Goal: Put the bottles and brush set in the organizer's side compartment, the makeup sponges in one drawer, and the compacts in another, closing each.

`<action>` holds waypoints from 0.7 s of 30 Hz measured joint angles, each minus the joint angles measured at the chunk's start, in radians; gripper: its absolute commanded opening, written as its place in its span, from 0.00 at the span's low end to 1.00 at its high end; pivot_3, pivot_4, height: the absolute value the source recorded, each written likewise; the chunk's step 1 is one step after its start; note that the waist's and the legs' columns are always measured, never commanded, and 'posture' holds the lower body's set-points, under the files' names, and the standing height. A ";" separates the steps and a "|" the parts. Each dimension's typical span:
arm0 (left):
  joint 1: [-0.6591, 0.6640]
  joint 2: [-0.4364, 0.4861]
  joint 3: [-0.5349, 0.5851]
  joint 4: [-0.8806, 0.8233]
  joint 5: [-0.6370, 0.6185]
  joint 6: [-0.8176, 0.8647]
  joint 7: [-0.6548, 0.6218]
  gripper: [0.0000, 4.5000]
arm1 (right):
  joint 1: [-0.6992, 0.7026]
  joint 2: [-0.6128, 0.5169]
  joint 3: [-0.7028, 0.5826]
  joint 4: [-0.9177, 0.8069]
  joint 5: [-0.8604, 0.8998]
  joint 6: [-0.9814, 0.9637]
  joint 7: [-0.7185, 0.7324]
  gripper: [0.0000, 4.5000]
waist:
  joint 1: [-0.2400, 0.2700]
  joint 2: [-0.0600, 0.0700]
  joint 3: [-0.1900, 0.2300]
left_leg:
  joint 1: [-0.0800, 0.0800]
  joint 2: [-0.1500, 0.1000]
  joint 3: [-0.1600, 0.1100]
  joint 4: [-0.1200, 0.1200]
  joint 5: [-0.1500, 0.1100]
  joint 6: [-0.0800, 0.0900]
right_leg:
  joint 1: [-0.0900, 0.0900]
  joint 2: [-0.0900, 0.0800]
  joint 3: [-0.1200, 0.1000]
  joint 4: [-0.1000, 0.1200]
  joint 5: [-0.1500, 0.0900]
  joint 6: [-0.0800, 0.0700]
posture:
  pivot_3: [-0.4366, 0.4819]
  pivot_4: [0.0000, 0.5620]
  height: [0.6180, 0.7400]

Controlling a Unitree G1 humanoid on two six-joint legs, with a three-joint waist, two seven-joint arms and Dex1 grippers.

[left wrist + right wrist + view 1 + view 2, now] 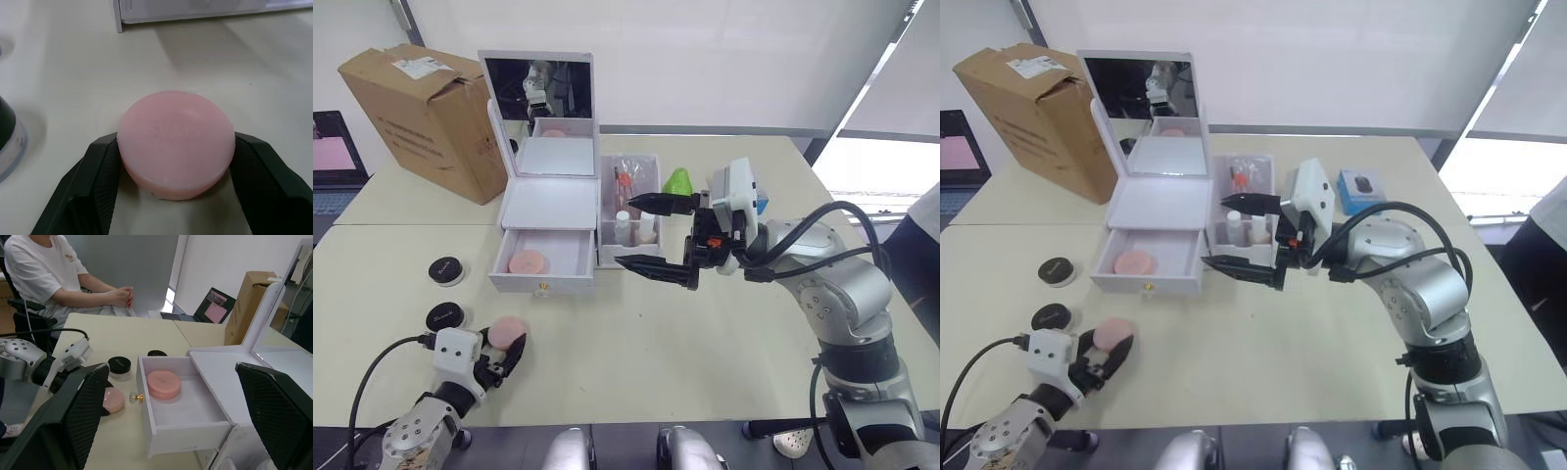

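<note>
— Pink and soft, that is how the makeup sponge (175,143) near the front edge of the surface (724,343) is judged. How is it held?

— It is flanked on both sides by the black fingers (100,188) of the left pincer (502,354). The fingers are seen right at its rim, so it is taken as gripped, but only lightly. It is held tilted just above the surface.

— Will it be heavy?

— Probably very light and spongy. If it is squeezed hard, it may be deformed or may spring out. The round edge across the middle is considered the best place to hold it.

— Where should it be placed?

— A second sponge (527,261) is already seen in the open lower drawer (563,257) of the organizer (548,191). The same drawer is expected to be used.

— And the right pincer (651,234)?

— It is held wide open and empty, above the surface just beside the side compartment (628,208), where the bottles (624,227) and the brush set (626,183) stand. The compacts (445,267) lie on the surface, left of the drawer.
</note>
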 measured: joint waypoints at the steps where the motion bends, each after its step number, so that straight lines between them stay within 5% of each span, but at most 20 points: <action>1: -0.016 0.013 0.032 0.002 -0.007 -0.012 0.003 0.66 | 0.002 -0.001 0.000 0.000 0.000 0.000 0.000 1.00 | 0.000 0.000 0.000 | 0.000 0.000 0.000 0.000 0.000 0.000 | 0.000 0.000 -0.001 0.000 0.000 0.000 | 0.48 0.27 1.00; 6: -0.119 0.147 0.191 0.054 -0.036 -0.032 -0.006 0.66 | 0.015 -0.001 0.000 -0.002 0.000 0.001 -0.004 1.00 | 0.000 0.000 0.000 | 0.000 0.000 0.000 0.000 0.000 0.000 | 0.000 -0.001 0.000 0.000 0.000 0.000 | 0.48 0.27 1.00; 11: -0.249 0.297 0.225 0.126 -0.101 0.016 -0.099 0.66 | 0.014 -0.002 0.000 -0.009 0.001 0.003 -0.009 1.00 | 0.003 0.000 0.001 | 0.000 0.000 0.001 0.000 0.000 0.000 | 0.000 -0.001 -0.002 0.000 0.000 -0.001 | 0.48 0.27 1.00; 16: -0.449 0.444 0.116 0.149 -0.211 0.131 -0.281 0.66 | 0.013 0.000 0.001 -0.020 0.000 0.009 -0.012 1.00 | 0.004 0.000 0.001 | 0.000 0.000 0.001 0.000 0.000 0.000 | 0.000 -0.001 -0.002 -0.001 0.000 -0.001 | 0.48 0.27 1.00; 21: -0.653 0.494 -0.061 0.197 -0.268 0.209 -0.469 0.66 | 0.016 0.007 0.005 -0.022 -0.001 0.009 -0.028 1.00 | -0.002 0.000 0.001 | -0.001 -0.001 0.001 0.000 0.000 0.000 | 0.003 0.002 0.001 0.000 0.003 -0.004 | 0.48 0.27 1.00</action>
